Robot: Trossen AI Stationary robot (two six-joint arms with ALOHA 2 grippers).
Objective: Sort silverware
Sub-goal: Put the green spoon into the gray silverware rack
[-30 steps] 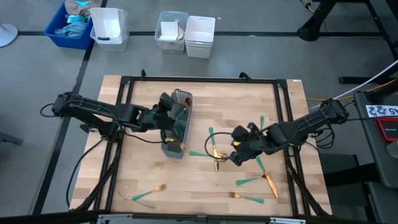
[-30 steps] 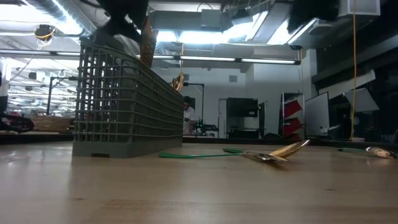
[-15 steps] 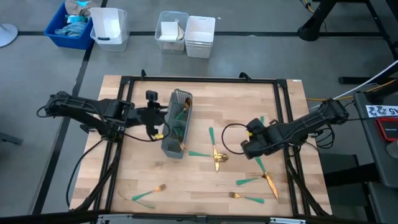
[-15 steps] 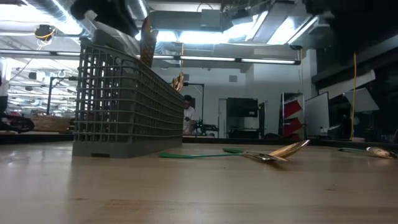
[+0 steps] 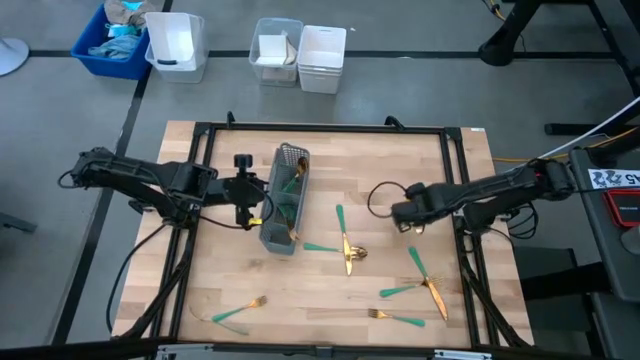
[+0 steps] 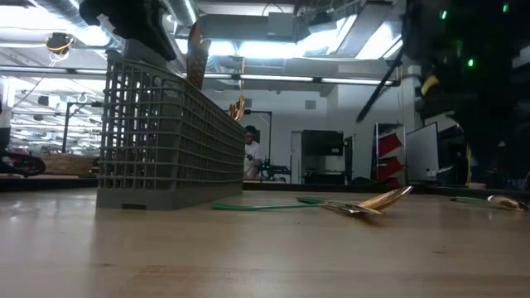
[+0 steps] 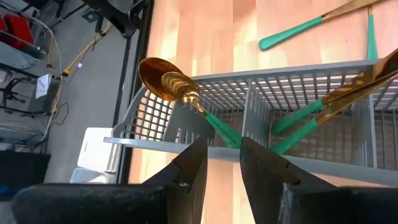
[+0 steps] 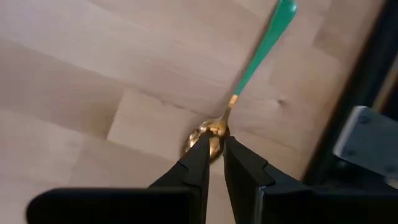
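Observation:
The grey mesh caddy (image 5: 284,200) stands left of centre. It holds a gold spoon (image 7: 165,77) with a teal handle, leaning up out of one compartment, and other pieces (image 7: 348,93). My left gripper (image 5: 258,202) hangs open just left of the caddy and touches nothing. More silverware lies flat on the table: pieces near the middle (image 5: 346,248), at the right (image 5: 420,275) and along the near edge (image 5: 234,313). My right gripper (image 5: 402,217) points down over a lone spoon (image 8: 214,134), its fingers (image 8: 200,163) a narrow gap apart and nothing between them.
A black frame (image 5: 320,128) runs around the wooden table top. White bins (image 5: 300,52) and a blue bin (image 5: 112,40) stand on the floor beyond the far edge. Bare wood lies between the caddy and the near-edge forks (image 5: 395,318).
My left gripper has drawn back from above the caddy toward the table's left edge and rolled its wrist. My right gripper has left the cutlery in the middle, gone toward the far right and sunk over the lone spoon. No silverware has moved.

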